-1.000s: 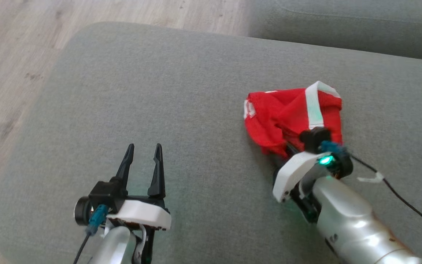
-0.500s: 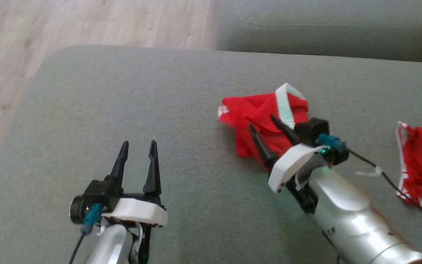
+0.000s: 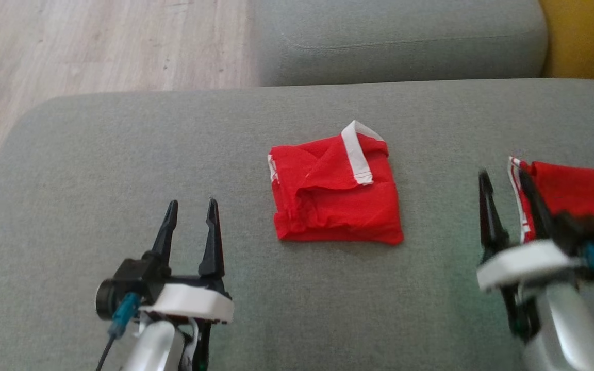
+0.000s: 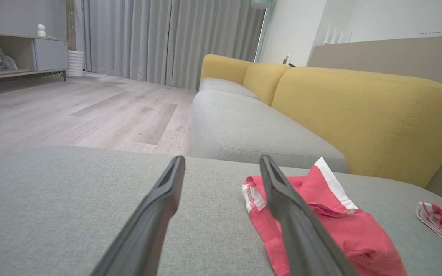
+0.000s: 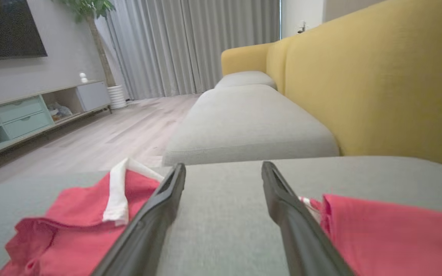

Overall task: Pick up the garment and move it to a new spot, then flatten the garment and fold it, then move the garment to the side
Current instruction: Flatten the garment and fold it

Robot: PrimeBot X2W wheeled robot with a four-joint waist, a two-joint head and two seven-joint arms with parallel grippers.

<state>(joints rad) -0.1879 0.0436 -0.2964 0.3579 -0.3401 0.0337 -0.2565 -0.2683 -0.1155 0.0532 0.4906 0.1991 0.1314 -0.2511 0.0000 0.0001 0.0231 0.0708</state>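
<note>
Head view: a red garment [image 3: 335,193] with white trim lies folded into a rough square near the middle of a grey sofa seat [image 3: 121,154]. One white-edged corner is turned up at its far side. The left tool [image 3: 192,203] hovers at the lower left, its two dark fingers spread and empty, well apart from the garment. The right tool [image 3: 503,178] sits at the lower right and is blurred; its fingers appear parted, with nothing between them. Just beyond it, at the right edge, lies a second red garment [image 3: 575,190] with white trim. A wooden floor [image 3: 96,41] shows at the upper left, a neighbouring grey seat [image 3: 395,41] at the top, and a yellow backrest [image 3: 586,41] at the upper right.

Left wrist view: the left tool's fingers stand wide apart over bare grey fabric. The folded garment lies to the right, partly behind the right-hand finger, and the second garment rests at the far right edge. Grey curtains [image 4: 167,38] hang at the far end of the room.

Right wrist view: the right tool's fingers are wide apart and hold nothing. The folded garment lies beside the left finger and the second garment beside the right finger, with bare seat between them.
</note>
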